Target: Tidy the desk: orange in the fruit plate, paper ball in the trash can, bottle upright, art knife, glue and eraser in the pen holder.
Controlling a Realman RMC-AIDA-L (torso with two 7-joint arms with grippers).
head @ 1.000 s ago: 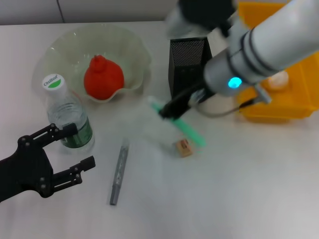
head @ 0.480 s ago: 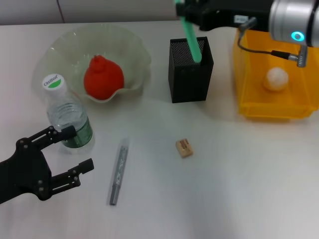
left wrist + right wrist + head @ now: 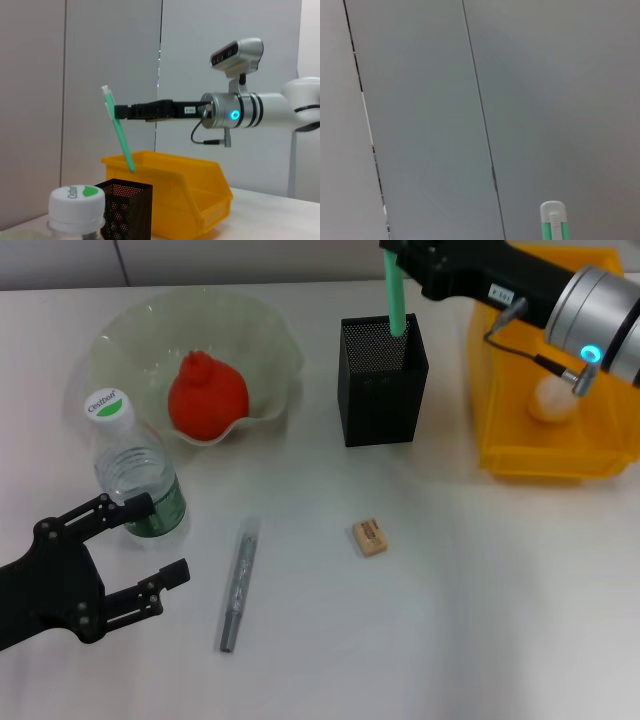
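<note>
My right gripper (image 3: 396, 254) is shut on a long green glue stick (image 3: 396, 302) with a white end and holds it tilted over the open top of the black mesh pen holder (image 3: 380, 400). In the left wrist view the stick (image 3: 122, 145) hangs just above the holder (image 3: 125, 210). The grey art knife (image 3: 238, 585) and the tan eraser (image 3: 369, 537) lie on the desk. The orange (image 3: 205, 395) sits in the fruit plate (image 3: 270, 330). The paper ball (image 3: 553, 400) lies in the trash can (image 3: 600, 455). The bottle (image 3: 135, 475) stands upright. My left gripper (image 3: 162, 536) is open beside it.
The white desk (image 3: 480, 620) runs to the front and right of the eraser. The trash can stands close to the right of the pen holder. A grey wall panel (image 3: 445, 100) fills the right wrist view.
My right gripper has lifted the green stick off the desk and carried it up and back over the pen holder, where it now stands more upright. The left arm has not moved.
</note>
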